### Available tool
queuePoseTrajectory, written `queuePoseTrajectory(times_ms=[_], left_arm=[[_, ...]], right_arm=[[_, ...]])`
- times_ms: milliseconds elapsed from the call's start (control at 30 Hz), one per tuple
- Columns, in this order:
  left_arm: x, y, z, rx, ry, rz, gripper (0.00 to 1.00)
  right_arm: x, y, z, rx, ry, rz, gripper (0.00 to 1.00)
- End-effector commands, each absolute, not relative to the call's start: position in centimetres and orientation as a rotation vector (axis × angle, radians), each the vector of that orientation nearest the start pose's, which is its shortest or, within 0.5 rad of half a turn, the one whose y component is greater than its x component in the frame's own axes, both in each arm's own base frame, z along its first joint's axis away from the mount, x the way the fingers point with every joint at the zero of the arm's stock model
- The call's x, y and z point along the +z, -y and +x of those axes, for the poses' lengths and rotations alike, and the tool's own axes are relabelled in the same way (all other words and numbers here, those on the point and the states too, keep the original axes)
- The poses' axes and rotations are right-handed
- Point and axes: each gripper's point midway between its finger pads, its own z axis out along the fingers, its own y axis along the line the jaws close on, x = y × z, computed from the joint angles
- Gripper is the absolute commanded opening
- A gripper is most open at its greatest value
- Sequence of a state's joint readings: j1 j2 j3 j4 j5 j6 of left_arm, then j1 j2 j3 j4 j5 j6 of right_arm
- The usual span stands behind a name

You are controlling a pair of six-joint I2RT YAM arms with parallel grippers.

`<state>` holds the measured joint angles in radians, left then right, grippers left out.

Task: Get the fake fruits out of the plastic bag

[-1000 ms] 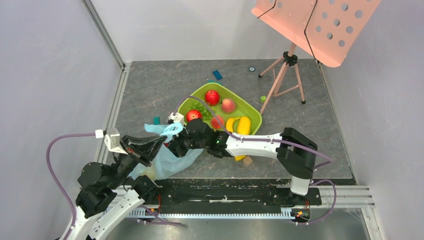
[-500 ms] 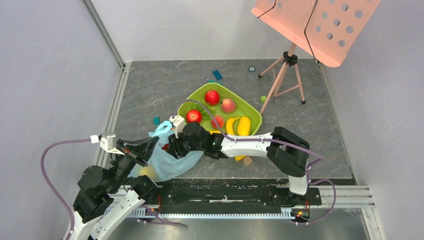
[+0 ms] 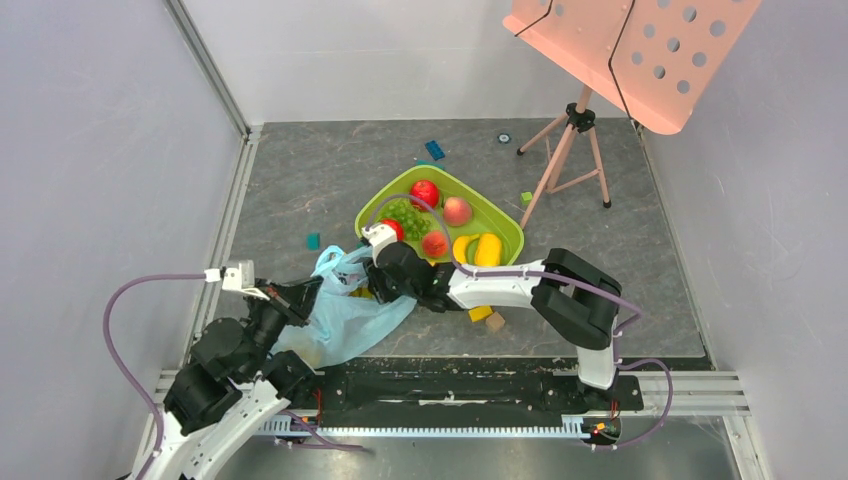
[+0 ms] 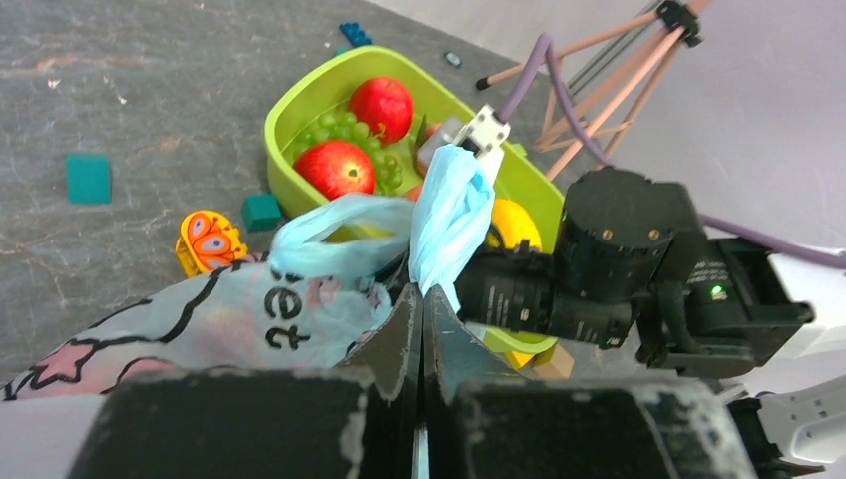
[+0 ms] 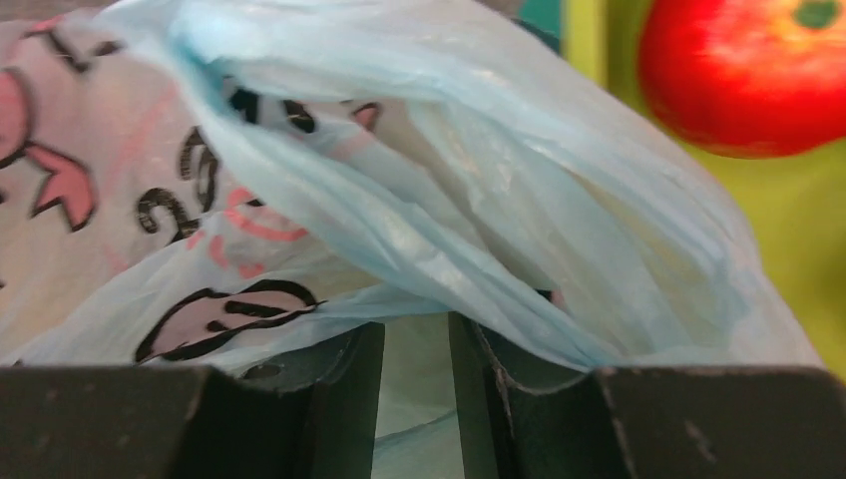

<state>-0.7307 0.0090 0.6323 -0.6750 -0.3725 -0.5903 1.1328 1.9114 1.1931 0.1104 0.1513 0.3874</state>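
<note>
Top view: left gripper [image 3: 305, 293] jaws clenched on the plastic bag [image 3: 345, 322] edge. Right gripper [image 3: 368, 287] sits at the bag mouth, with fake fruits [image 3: 425, 194] beyond it in the green tray [image 3: 512, 230].
Left wrist: bag handle rises from the pressed jaws.
Right wrist: jaws slightly apart, bag film across the gap; cannot tell whether it is gripped.

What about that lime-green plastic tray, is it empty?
No, the lime-green plastic tray holds a glossy red apple, a bunch of green grapes and yellow fruit.

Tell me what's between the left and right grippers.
The thin light-blue plastic bag: its bunched handles bridge left gripper and right gripper, clearest in the top view.
</note>
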Motion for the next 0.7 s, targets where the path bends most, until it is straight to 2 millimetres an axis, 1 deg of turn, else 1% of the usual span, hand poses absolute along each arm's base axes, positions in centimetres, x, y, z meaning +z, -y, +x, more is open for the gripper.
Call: queuePoseTrajectory(times_ms=[0,167,333,433,467,667], left_arm=[[26.3,8.1,16.1,-0.727,-1.629,-0.25,0.02],[25.9,8.7,16.9,-0.723,-1.637,-0.25,0.02],[25.9,9.3,17.5,-0.736,-1.624,-0.256,0.02],[26.0,9.6,18.0,-0.746,-1.596,-0.268,0.02],[26.0,9.8,18.2,-0.751,-1.585,-0.265,0.02],[27.3,11.3,18.9,-0.78,-1.536,-0.202,0.02]], right_arm=[[4.4,-41.9,26.5,0.489,-2.191,-0.686,0.33],[3.9,-40.6,29.0,0.426,-2.193,-0.691,0.33],[3.9,-39.6,32.0,0.337,-2.186,-0.706,0.34],[4.6,-39.0,34.2,0.302,-2.164,-0.689,0.34],[4.6,-38.4,34.7,0.277,-2.172,-0.692,0.34],[6.2,-36.3,37.9,0.189,-2.147,-0.651,0.34]])
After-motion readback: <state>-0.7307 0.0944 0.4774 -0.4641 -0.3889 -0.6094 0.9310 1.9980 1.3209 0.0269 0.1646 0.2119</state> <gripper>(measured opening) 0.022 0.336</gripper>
